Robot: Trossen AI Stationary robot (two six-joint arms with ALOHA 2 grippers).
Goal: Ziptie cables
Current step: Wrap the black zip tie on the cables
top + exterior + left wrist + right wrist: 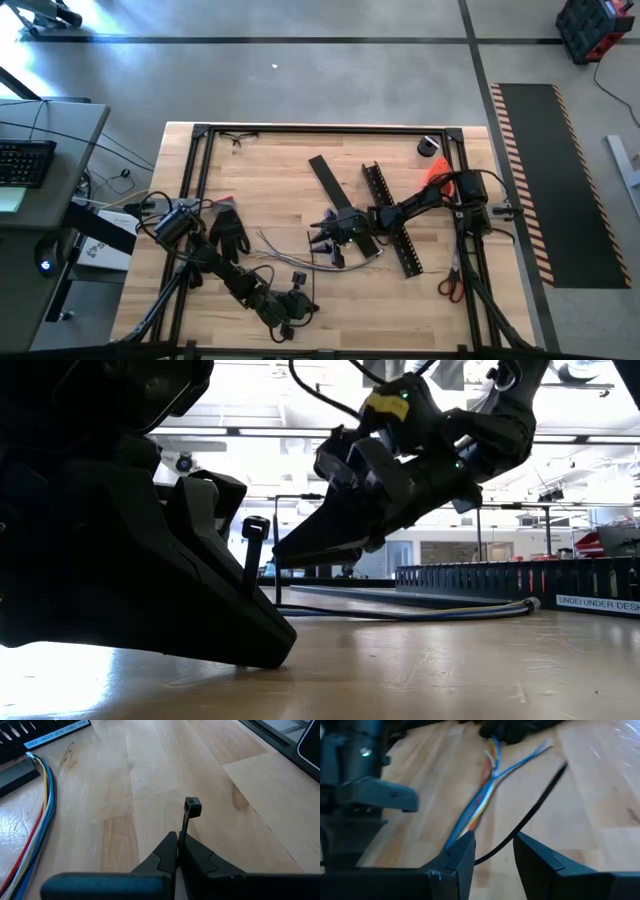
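The cables (300,258) are a thin bundle of blue, yellow, red and whitish wires lying flat on the wooden table; they also show in the left wrist view (40,820), the right wrist view (480,805) and the low view (430,612). My left gripper (177,837) is near the table's near edge (290,303), shut on a black zip tie (186,817). My right gripper (492,851) is open and hovers above the middle of the cables (330,238). In the right wrist view a thin black strap (535,802) stands up off the table in the gap between its fingers. My left gripper pinches the zip tie's strap (182,834) between its two fingertips, a little below the square head (192,806). The fingers slant down toward the table. The tie stands upright with its head on top (256,526); the fingers hide its lower part.
A black slotted channel bar (392,222) and a flat black strip (325,178) lie right of centre. A black glove (228,228) lies to the left, red-handled scissors (450,285) to the right, a tape roll (430,147) and glasses (238,137) at the far edge. A black frame (330,128) borders the table.
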